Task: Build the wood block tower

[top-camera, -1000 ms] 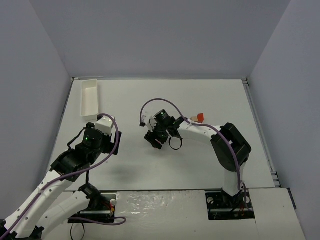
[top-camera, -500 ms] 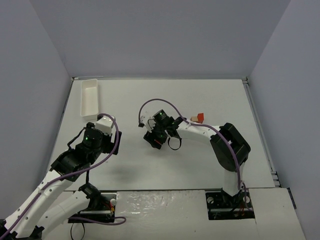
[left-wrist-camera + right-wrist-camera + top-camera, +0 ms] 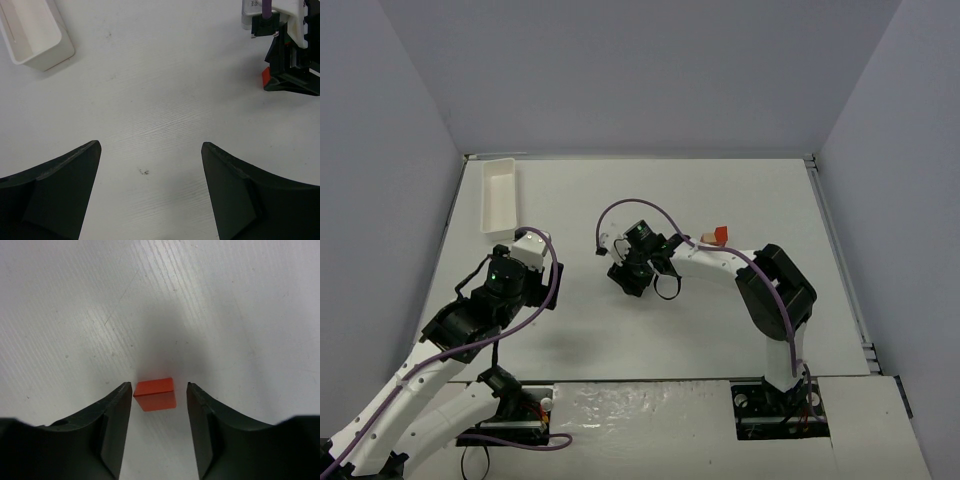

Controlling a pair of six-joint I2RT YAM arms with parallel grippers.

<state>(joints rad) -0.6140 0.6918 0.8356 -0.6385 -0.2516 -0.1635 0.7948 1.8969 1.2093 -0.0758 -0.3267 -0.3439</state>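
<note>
the wood block tower (image 3: 718, 235) stands apart; our right gripper (image 3: 160, 388) jaws loosely flank a red block (image 3: 155, 394), not pinching; left gripper (image 3: 150, 147) jaws spread wide.

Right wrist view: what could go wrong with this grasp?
The small red wooden cube sits off-centre in the right gripper, nearly against one finger and slightly skewed; closing may push or twist it. The small red and tan block stack stands close beside the right arm; a swing might topple it.

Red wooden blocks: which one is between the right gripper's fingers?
The lone red wooden cube on the white table; the other red block sits farther back, beside a tan piece.
</note>
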